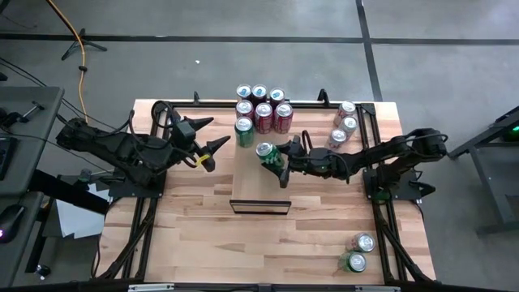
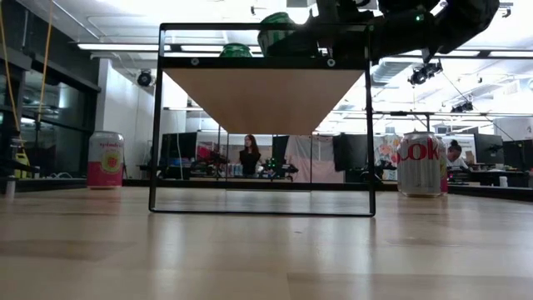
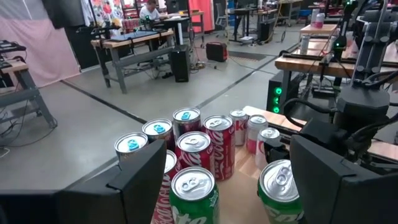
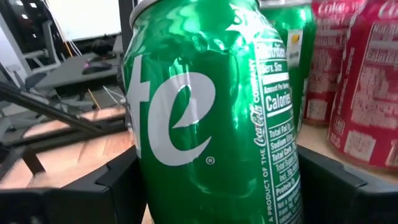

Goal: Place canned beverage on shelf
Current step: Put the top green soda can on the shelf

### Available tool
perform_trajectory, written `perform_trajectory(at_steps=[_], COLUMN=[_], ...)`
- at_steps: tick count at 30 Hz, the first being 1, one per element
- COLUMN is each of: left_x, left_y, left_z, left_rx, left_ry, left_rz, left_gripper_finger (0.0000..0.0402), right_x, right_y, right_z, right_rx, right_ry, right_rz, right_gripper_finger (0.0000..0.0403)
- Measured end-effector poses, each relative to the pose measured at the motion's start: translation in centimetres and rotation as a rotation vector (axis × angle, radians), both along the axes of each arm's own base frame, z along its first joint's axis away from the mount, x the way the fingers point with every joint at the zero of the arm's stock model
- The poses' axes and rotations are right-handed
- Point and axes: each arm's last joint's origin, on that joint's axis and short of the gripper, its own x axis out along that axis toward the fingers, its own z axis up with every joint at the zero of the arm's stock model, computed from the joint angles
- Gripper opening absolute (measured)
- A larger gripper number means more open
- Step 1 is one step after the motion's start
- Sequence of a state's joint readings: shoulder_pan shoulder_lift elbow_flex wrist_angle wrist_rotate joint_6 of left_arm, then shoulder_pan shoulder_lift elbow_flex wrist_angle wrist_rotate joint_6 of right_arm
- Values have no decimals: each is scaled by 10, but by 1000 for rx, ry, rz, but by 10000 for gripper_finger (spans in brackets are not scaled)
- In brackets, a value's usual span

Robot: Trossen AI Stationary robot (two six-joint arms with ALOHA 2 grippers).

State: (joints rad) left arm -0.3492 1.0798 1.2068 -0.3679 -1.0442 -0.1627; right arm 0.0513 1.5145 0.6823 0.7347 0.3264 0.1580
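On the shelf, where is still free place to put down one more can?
The shelf is bare from the right gripper and its green can down to the dark frame end. The far end is crowded: a second green can and red cans.

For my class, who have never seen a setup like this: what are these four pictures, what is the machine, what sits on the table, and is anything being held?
The machine is two dark robot arms at a wooden table. One picture looks straight down from above, one looks level across the tabletop, and two come from cameras on the arms' wrists. On the table stands a pale wooden shelf with a cluster of soda cans at its far end; more cans stand on the table to the right. The right gripper has its fingers on either side of a green can over the shelf, apparently holding it; its wrist camera shows that can close up. The left gripper waits open beside the shelf, holding nothing.
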Motion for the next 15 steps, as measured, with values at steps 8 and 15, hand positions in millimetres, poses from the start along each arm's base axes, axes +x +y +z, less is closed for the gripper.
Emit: perform_trajectory(at_steps=[8, 15], left_x=[0, 0], left_y=[1, 0], left_z=[0, -1], left_rx=[2, 3], left_ry=[5, 7], left_rz=[2, 2], left_gripper_finger=[271, 271], right_x=[-1, -1], right_y=[0, 1], right_z=[-4, -9], right_rx=[10, 71], right_ry=[52, 85], right_rz=[-4, 20], right_gripper_finger=[349, 357])
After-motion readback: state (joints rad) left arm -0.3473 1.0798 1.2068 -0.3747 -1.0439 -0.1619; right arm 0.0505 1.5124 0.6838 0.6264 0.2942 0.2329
